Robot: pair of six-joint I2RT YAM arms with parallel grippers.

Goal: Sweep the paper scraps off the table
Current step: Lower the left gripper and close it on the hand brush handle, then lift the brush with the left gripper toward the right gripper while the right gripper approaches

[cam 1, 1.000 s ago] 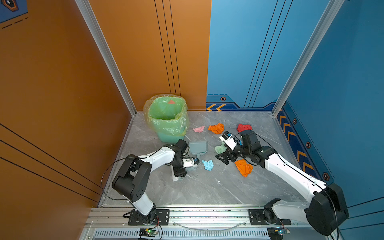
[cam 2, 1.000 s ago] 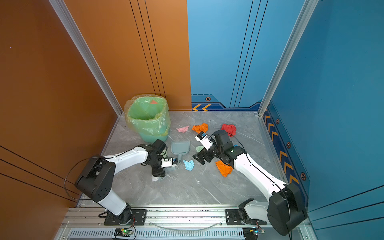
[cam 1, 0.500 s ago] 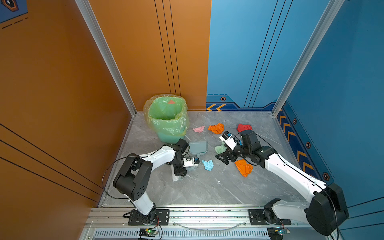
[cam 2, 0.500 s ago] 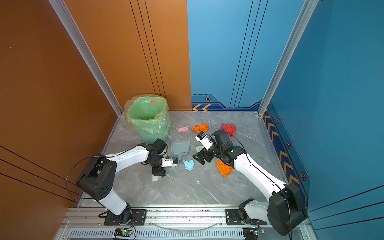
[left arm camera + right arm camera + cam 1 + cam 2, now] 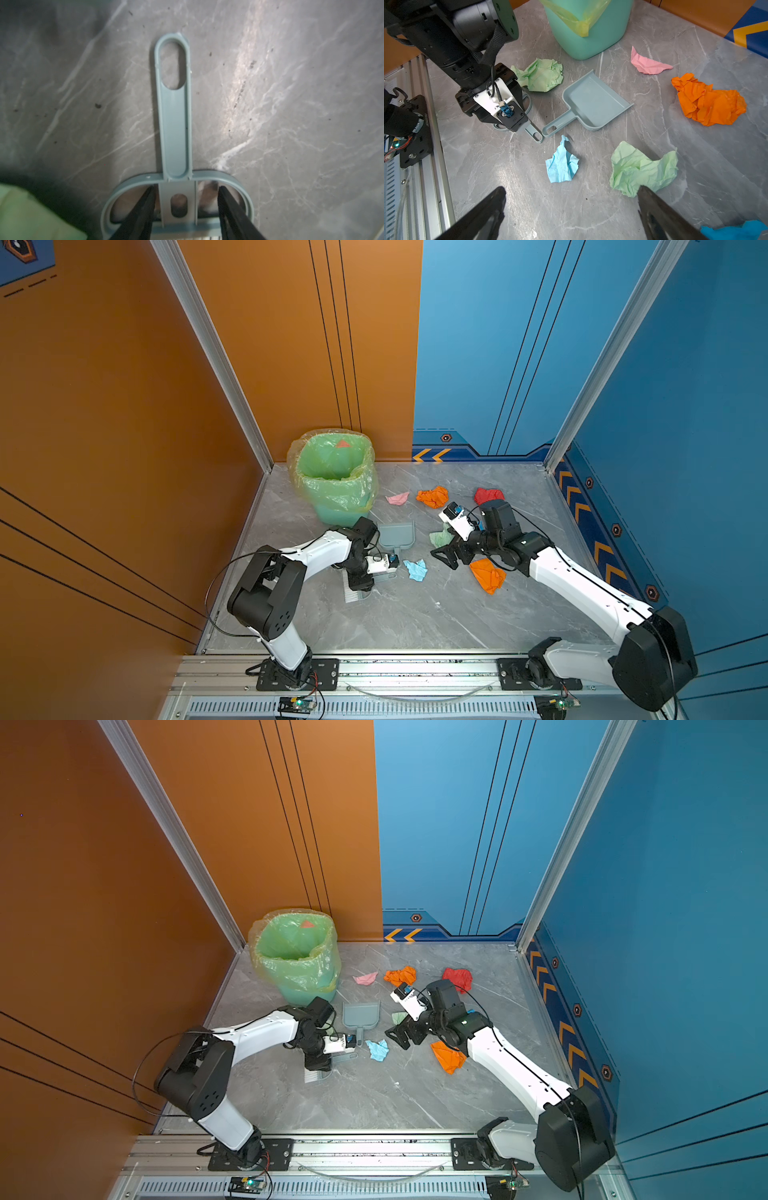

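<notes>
Several paper scraps lie on the grey table [image 5: 415, 622]: pink [image 5: 397, 498], orange [image 5: 433, 496], red [image 5: 488, 494], pale green [image 5: 441, 537], light blue [image 5: 417, 569] and a second orange one [image 5: 488, 578]. My left gripper [image 5: 187, 188] points down over the grey-blue brush [image 5: 352, 595]. Its jaws straddle the flat middle bar of the brush head, one finger against the bar and the other a gap away. My right gripper [image 5: 571, 188] hovers wide open and empty over bare table. The light blue scrap [image 5: 561, 164] and the pale green scrap [image 5: 643, 168] lie just ahead of it.
The grey-blue dustpan [image 5: 397, 535] lies between the two arms, its handle toward the brush. The green bag-lined bin [image 5: 334, 477] stands at the back left. Another pale green wad [image 5: 542, 74] sits behind the left wrist. A bright blue scrap [image 5: 735, 230] lies by the right gripper.
The left jaws have narrowed around the brush's middle bar. Both arms and the scraps have stayed where they were.
</notes>
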